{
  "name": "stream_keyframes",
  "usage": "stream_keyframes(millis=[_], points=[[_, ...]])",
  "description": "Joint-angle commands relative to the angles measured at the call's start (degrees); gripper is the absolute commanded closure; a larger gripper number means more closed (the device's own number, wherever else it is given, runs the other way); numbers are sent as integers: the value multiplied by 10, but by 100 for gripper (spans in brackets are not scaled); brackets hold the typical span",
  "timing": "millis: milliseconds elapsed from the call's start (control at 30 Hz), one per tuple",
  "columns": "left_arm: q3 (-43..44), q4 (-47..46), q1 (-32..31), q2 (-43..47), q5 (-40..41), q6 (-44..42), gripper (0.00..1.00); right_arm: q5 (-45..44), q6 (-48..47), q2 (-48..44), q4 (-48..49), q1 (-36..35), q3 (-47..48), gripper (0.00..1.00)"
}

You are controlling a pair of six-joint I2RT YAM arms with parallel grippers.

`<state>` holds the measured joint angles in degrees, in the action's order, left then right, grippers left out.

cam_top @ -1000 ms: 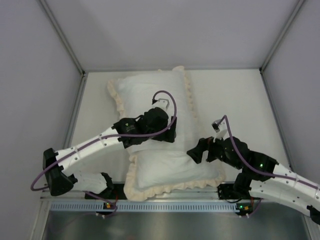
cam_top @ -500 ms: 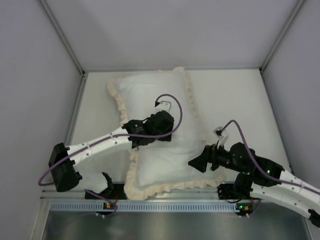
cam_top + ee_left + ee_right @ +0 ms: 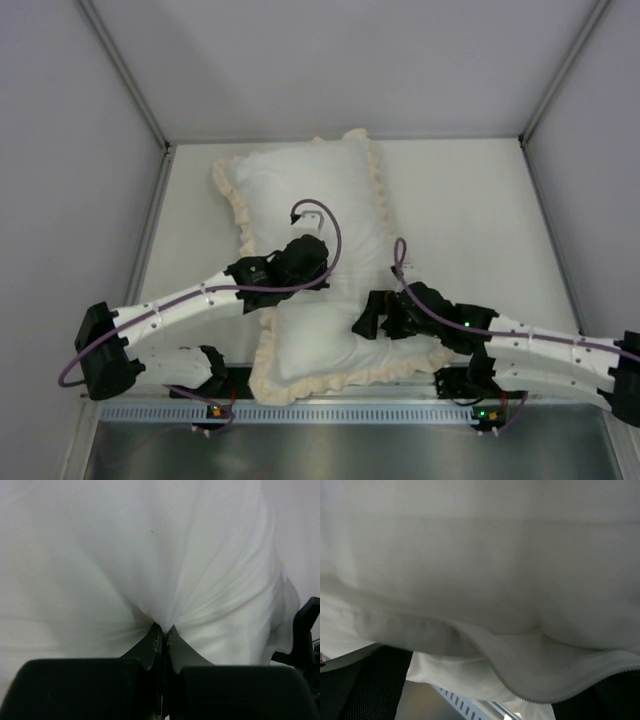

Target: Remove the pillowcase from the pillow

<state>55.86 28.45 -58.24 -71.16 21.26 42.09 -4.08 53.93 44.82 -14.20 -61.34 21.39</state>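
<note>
The pillowcase (image 3: 300, 185) lies white face up on the table, its cream ruffled border (image 3: 232, 205) showing round the edges. It bulges full; the pillow is hidden inside it. My left gripper (image 3: 312, 258) sits on the middle of the pillowcase, shut on a pinch of its white fabric (image 3: 165, 595), which puckers into the closed jaws of the left gripper (image 3: 163, 628). My right gripper (image 3: 368, 322) presses into the near right part of the pillowcase. In the right wrist view the right gripper (image 3: 485, 680) stands open, with white fabric and a toothed zip edge (image 3: 560, 694) between its fingers.
Grey walls close in the table (image 3: 470, 200) on the left, right and far sides. A perforated metal rail (image 3: 330, 412) runs along the near edge, just under the pillowcase's front frill (image 3: 320, 385). Both arm bases stand at that edge.
My left gripper has shut on the white fabric and lowered slightly. My right arm has moved down and slightly left, bringing its gripper against the pillowcase's near right part.
</note>
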Motion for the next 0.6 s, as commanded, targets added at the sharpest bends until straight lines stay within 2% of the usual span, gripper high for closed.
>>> stream_keyframes(millis=[0, 33, 133, 333, 433, 567], points=[[-45, 33, -17, 34, -31, 33, 100, -60, -36, 134, 62, 13, 48, 1], [-54, 33, -23, 51, -30, 49, 100, -60, -51, 194, 65, 24, 92, 0], [-87, 33, -54, 73, -13, 90, 100, -66, -96, 274, 65, 64, 168, 1], [-123, 32, -93, 67, 6, 133, 100, -38, -160, 301, 64, 188, 257, 1], [-112, 32, -102, 44, 12, 134, 100, 12, -190, 327, 55, 241, 312, 1], [-78, 31, -116, 11, 18, 128, 100, 14, -240, 350, 0, 270, 374, 1]])
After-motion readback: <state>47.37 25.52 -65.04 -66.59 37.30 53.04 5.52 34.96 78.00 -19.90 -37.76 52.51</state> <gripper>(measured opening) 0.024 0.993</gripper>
